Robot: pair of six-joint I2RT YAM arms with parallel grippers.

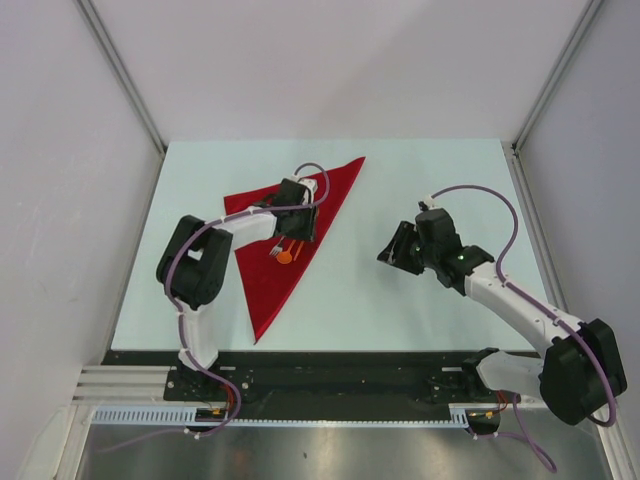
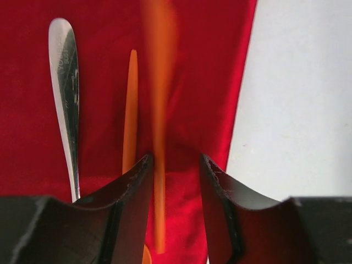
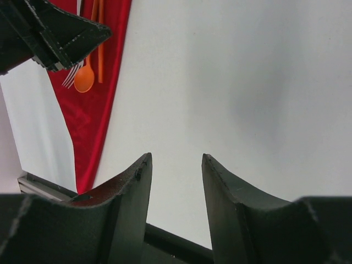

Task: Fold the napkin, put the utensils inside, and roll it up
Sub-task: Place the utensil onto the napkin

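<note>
The red napkin [image 1: 275, 290] lies folded into a long triangle on the left half of the table. On it rest the utensils: a silvery fork [image 2: 65, 82], an orange spoon [image 3: 83, 80] and a thin orange knife [image 2: 158, 110]. The knife looks blurred and runs between the fingers of my left gripper [image 2: 176, 159], close to the left finger. That gripper hovers over the napkin with its jaws apart and not clamped on the knife. My right gripper [image 3: 176, 157] hangs open over bare table [image 1: 400, 310] to the right of the napkin, holding nothing.
The pale table top [image 1: 450, 180] is boxed in by grey walls at the back and both sides. A black base strip and metal rail [image 1: 300, 375] run along the near edge, where both arm bases stand. The napkin's right edge [image 2: 242, 93] borders bare table.
</note>
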